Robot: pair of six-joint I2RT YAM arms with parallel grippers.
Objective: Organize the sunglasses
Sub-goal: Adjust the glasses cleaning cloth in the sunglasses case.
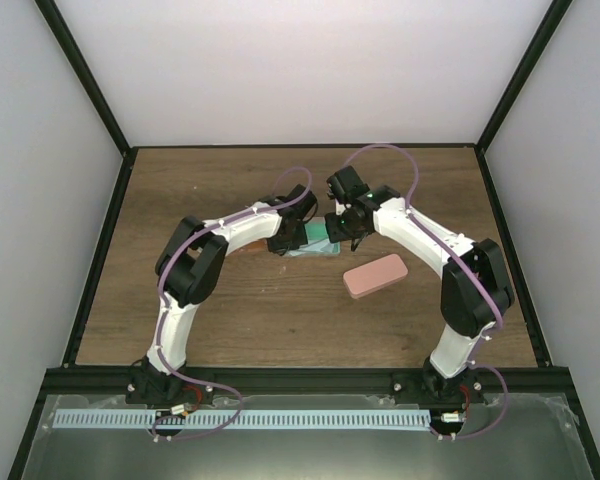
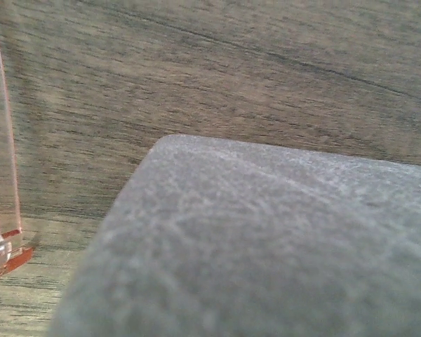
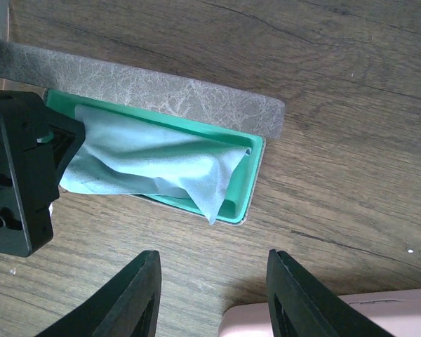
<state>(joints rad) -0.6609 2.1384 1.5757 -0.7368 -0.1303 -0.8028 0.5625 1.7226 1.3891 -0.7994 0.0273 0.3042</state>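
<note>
Starting at the left, a translucent pink-orange strip with a small hinge is seen at the left edge of the left wrist view and is taken to be part of the sunglasses point(image 2: 1, 247). It stands on the wooden table point(image 2: 231, 70) just beside a grey felt-like lid point(image 2: 266, 246), which fills the lower right of that view. The rest of the pair is cut off by the frame, and the lenses cannot be made out.

The left gripper point(image 1: 286, 238) is held low at the left end of an open case point(image 3: 247, 184) near the middle of the table. In the right wrist view its black body is seen over the left end of a light blue cloth point(image 3: 147, 158). Whether its jaws are released or clenched cannot be told.

The cloth is crumpled inside the green lining of the case, with one corner hanging over the near rim. The grey lid stands upright along the far side.

Further right, the right gripper point(image 3: 216, 298) is held above bare wood just in front of the case. Its jaws are spread wide, and nothing is grasped between them. A pink case point(image 3: 379, 312) lies closed on the table to the right of it, apart from the open case.
</note>
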